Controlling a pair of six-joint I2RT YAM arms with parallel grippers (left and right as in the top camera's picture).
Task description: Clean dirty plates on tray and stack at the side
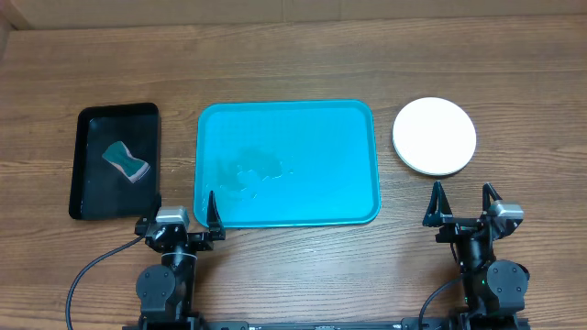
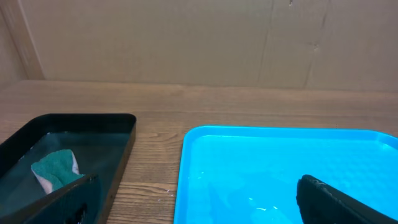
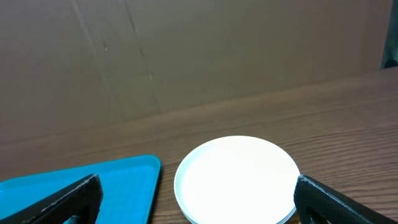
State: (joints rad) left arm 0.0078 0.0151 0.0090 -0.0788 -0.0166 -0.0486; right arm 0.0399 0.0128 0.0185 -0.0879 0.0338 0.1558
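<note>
Wooden tabletop (image 1: 293, 55) carries a bare turquoise plastic tray (image 1: 286, 216); round white plastic plates (image 1: 435, 136) look stacked beside it, so left pincer (image 1: 179, 209) and right pincer (image 1: 463, 197) rest wide apart, empty.

You get bright, even light from above; shadows short & soft. White round plastic plate (image 3: 236, 177) is blown out, no surface detail. Large turquoise rectangular plastic tray (image 2: 280, 168) shows small glare spots, approx. centre. Left gripper (image 2: 196, 199) fingers look dark & soft-edged close to the lens.
</note>
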